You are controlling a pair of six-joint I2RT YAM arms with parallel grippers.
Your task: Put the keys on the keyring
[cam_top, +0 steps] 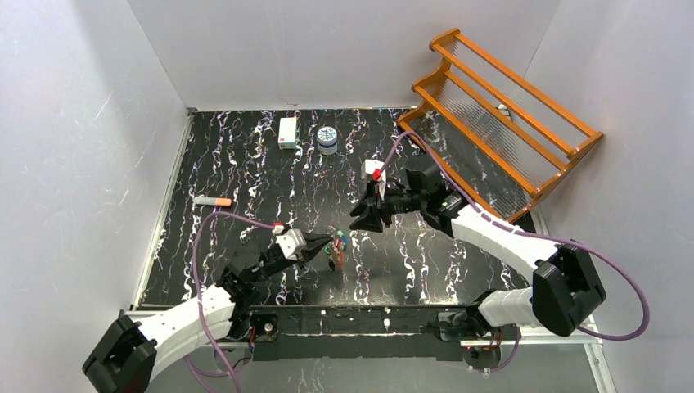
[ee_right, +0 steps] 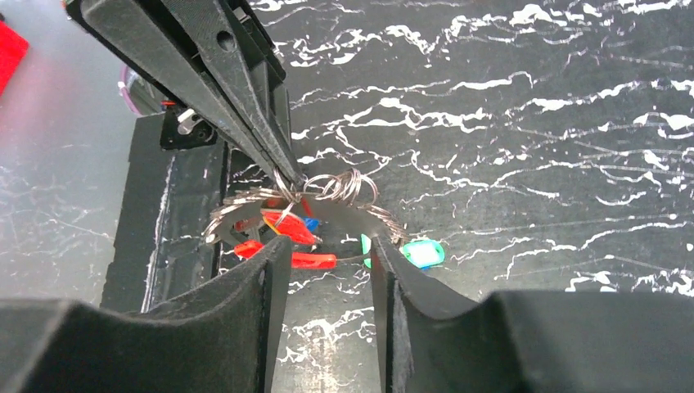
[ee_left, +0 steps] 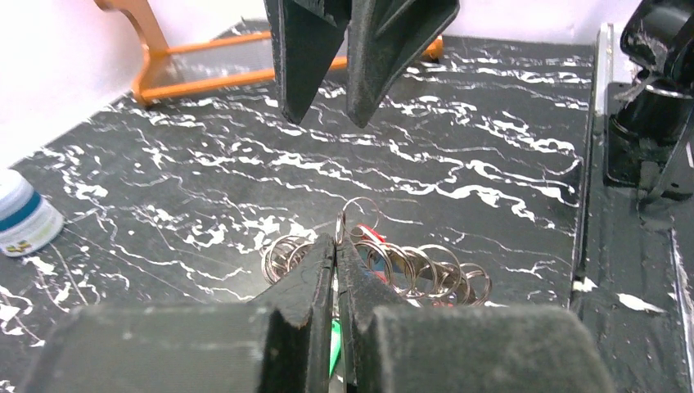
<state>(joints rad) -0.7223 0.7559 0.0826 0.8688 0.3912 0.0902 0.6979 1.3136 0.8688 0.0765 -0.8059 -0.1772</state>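
Note:
The keyring [ee_left: 358, 214] is a thin silver ring strung with several small rings and capped keys. The bunch hangs above the black marbled table [cam_top: 245, 164] at the front centre [cam_top: 336, 248]. My left gripper [ee_left: 335, 242] is shut on the keyring's wire and holds it upright; it also shows in the top view [cam_top: 317, 246]. In the right wrist view the red-capped keys [ee_right: 288, 228], a blue cap [ee_right: 311, 223] and a green tag [ee_right: 422, 252] fan out below the ring. My right gripper [ee_right: 324, 247] is open and empty, just behind and above the bunch [cam_top: 366, 221].
An orange wooden rack [cam_top: 499, 115] stands at the back right. A white box [cam_top: 287, 132] and a blue-and-white tub [cam_top: 327, 139] sit at the back. An orange-tipped marker [cam_top: 213, 201] lies at the left.

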